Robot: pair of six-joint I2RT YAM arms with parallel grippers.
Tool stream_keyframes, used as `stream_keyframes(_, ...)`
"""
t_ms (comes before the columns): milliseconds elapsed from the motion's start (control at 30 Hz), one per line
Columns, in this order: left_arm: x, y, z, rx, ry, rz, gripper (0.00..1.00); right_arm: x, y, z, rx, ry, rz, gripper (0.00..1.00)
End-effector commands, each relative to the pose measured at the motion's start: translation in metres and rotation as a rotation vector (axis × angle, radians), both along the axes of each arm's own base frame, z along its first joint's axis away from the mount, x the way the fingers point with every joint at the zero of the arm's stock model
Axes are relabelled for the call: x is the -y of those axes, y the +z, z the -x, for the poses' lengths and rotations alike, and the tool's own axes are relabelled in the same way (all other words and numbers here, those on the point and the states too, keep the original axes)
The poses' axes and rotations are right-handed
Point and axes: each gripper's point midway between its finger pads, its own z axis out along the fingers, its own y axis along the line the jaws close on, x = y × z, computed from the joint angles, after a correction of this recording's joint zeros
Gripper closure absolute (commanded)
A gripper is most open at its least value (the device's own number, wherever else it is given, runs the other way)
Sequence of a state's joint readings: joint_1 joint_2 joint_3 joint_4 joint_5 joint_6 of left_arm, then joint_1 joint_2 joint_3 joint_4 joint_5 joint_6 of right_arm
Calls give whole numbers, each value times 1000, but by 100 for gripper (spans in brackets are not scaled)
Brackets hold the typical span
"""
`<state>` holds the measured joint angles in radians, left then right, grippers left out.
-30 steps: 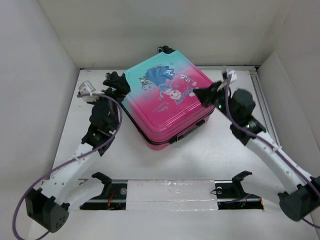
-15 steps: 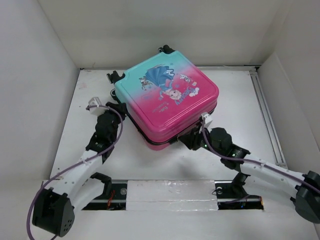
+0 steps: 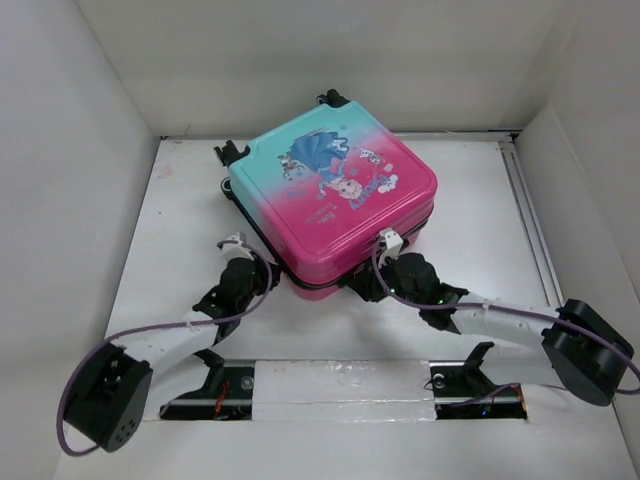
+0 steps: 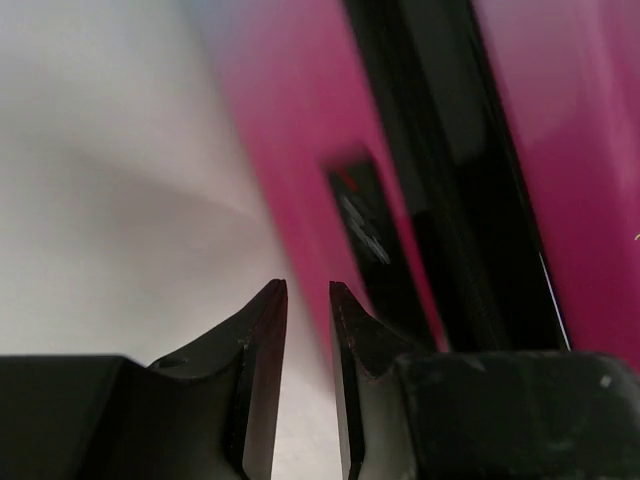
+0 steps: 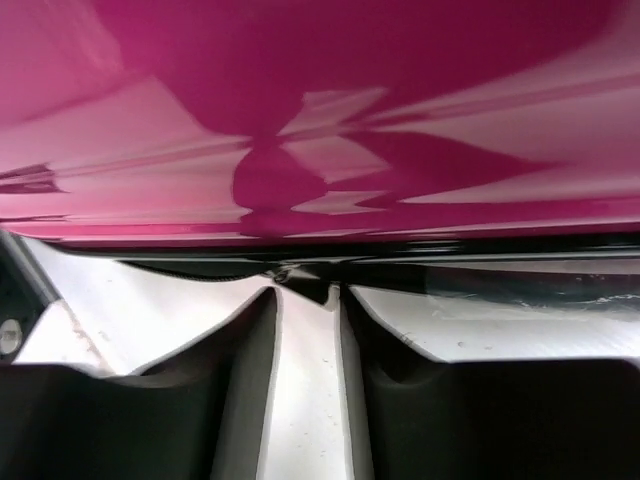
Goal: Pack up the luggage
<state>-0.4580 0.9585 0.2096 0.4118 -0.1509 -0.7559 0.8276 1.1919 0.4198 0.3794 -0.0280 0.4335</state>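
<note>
The luggage lies flat and closed on the white table, turquoise at the back and pink at the front, with a cartoon print on top. My left gripper is low at its front-left corner. In the left wrist view the left gripper has its jaws only narrowly apart with nothing between them; the pink shell and black zipper band run just to its right. My right gripper is at the front edge. There the right gripper is open, its tips at the zipper pull under the pink shell.
White walls close in the table on the left, back and right. A rail runs along the right side. A metal bar with black brackets lies across the near edge. The luggage's black wheels stick out at its back-left.
Both arms have come down from the luggage's sides to its near edge. The left jaws have narrowed from wide open. The right jaws have parted.
</note>
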Motion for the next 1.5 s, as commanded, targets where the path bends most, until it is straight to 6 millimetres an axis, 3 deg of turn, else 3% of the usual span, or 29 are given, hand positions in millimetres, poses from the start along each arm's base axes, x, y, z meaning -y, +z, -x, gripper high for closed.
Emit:
stream_keyframes(0, 48, 32, -3, 113, -116, 8, 81, -16, 49, -25, 146, -33, -116, 69)
stream_keyframes(67, 59, 43, -7, 135, -118, 2, 82, -16, 51, -26, 154, -54, -127, 76)
stream_keyframes(100, 60, 38, -7, 118, -115, 1, 82, -15, 54, -29, 166, -72, -133, 81)
stream_keyframes(167, 66, 47, -11, 144, -126, 26, 82, -11, 53, -33, 167, -105, -141, 96)
stream_keyframes(200, 66, 39, -11, 122, -127, 11, 82, -8, 50, -34, 163, -128, -140, 99)
stream_keyframes(333, 89, 45, -1, 138, -195, 12, 82, 5, 54, -30, 169, -167, -166, 100)
stream_keyframes(367, 96, 53, -1, 158, -204, 24, 82, 4, 71, -25, 191, -160, -212, 100)
stream_keyframes(400, 101, 57, -2, 166, -204, 21, 82, 9, 62, -20, 169, -159, -183, 100)
stream_keyframes(467, 114, 57, -1, 165, -234, 11, 82, 15, 68, -15, 171, -159, -185, 100)
stream_keyframes(500, 117, 58, -4, 169, -234, 15, 82, 20, 57, -11, 140, -159, -144, 100)
stream_keyframes(633, 135, 68, -13, 184, -256, 55, 82, 10, 41, 19, 55, -54, -107, 100)
stream_keyframes(767, 150, 79, -21, 203, -273, 91, 82, -18, 29, 64, -36, 120, -112, 100)
stream_keyframes(833, 155, 74, -22, 189, -286, 98, 82, -34, 28, 78, -68, 181, -99, 100)
stream_keyframes(867, 162, 84, -26, 209, -294, 118, 82, -42, 29, 86, -74, 216, -97, 100)
stream_keyframes(900, 166, 81, -25, 201, -303, 114, 82, -56, 39, 100, -71, 271, -104, 100)
stream_keyframes(967, 173, 83, -23, 200, -322, 119, 82, -70, 40, 107, -66, 293, -96, 100)
stream_keyframes(1067, 179, 85, -23, 202, -345, 131, 82, -83, 51, 98, -30, 247, -106, 100)
stream_keyframes(1133, 177, 90, -21, 212, -345, 139, 82, -77, 46, 82, -25, 148, -77, 100)
stream_keyframes(1167, 173, 90, -20, 221, -337, 128, 81, -73, 57, 79, -16, 117, -103, 100)
stream_keyframes(1233, 158, 84, -17, 216, -299, 106, 79, -54, 52, 67, 13, 25, -78, 100)
stream_keyframes(1267, 152, 92, -15, 234, -282, 113, 78, -42, 42, 65, 17, -9, -51, 100)
stream_keyframes(1300, 146, 91, -13, 227, -272, 103, 76, -30, 49, 60, 32, -44, -66, 95)
stream_keyframes(1333, 140, 87, -10, 222, -263, 94, 76, -19, 44, 56, 29, -71, -43, 92)
stream_keyframes(1367, 132, 97, -10, 243, -241, 105, 74, -2, 37, 43, 33, -136, -27, 88)
stream_keyframes(1400, 130, 99, -8, 243, -241, 105, 74, 7, 47, 38, 48, -163, -62, 79)
stream_keyframes(1467, 123, 95, -4, 236, -233, 94, 74, 29, 49, 19, 60, -250, -80, 72)
